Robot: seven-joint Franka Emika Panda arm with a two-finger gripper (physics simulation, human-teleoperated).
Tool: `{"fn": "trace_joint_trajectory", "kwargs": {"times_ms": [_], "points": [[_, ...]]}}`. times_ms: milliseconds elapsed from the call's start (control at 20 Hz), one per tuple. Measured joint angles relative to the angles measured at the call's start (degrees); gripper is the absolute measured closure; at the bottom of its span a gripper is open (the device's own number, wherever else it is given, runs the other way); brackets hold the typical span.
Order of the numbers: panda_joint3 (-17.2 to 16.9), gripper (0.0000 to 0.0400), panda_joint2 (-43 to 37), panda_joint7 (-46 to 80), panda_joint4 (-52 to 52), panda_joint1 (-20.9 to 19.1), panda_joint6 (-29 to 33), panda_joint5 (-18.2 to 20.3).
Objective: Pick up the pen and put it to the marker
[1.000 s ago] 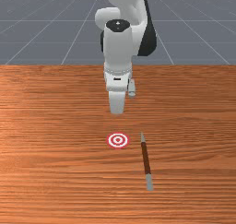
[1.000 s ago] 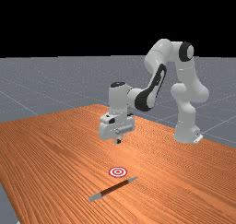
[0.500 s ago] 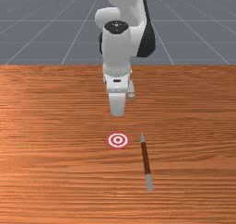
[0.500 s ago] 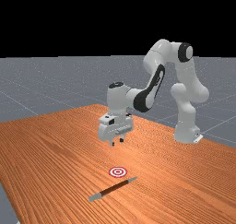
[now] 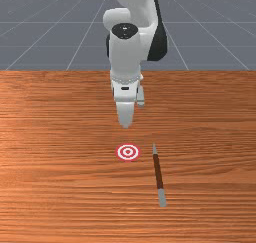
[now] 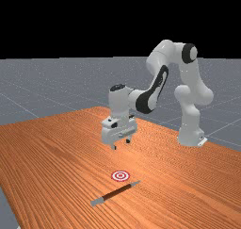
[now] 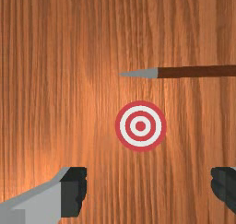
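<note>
Fingers [image 7: 73, 191]: spread wide, gripping nothing. Gripper [image 6: 121, 144]: above the table [image 6: 47, 152]. Pen [image 5: 158, 172]: flat on the table, at 4 o'clock from the marker [image 5: 128, 152] in the front view; blunt end cut off in the wrist view.

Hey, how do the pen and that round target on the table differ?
The pen is long and slim, while the target is circular. The pen has a brown middle and grey ends; the target has red and white rings. The pen is longer than the target is wide. Both lie on the wooden table.
</note>
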Motion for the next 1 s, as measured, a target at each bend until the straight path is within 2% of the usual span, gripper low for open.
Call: {"fn": "trace_joint_trajectory", "kwargs": {"times_ms": [100, 150, 300, 650, 850, 900, 1000], "points": [[0.0, 0.0, -2.9, 0.0, -4.6, 0.0, 1.7, 0.0], [-0.4, 0.0, -4.1, 5.0, -7.0, 0.8, 5.6, 0.3], [0.6, 0.0, -3.7, 11.2, -6.5, 3.9, 5.5, 0.0], [3.2, 0.0, 0.2, 29.6, -0.3, 14.1, 3.4, -0.9], [5.3, 0.0, 2.7, 27.3, 3.5, 16.2, 1.0, -1.5], [5.0, 0.0, 2.4, 27.9, 1.9, 16.6, 4.3, -2.3], [5.5, 0.0, 4.6, 26.8, 2.0, 16.0, 6.4, -1.3]]}}
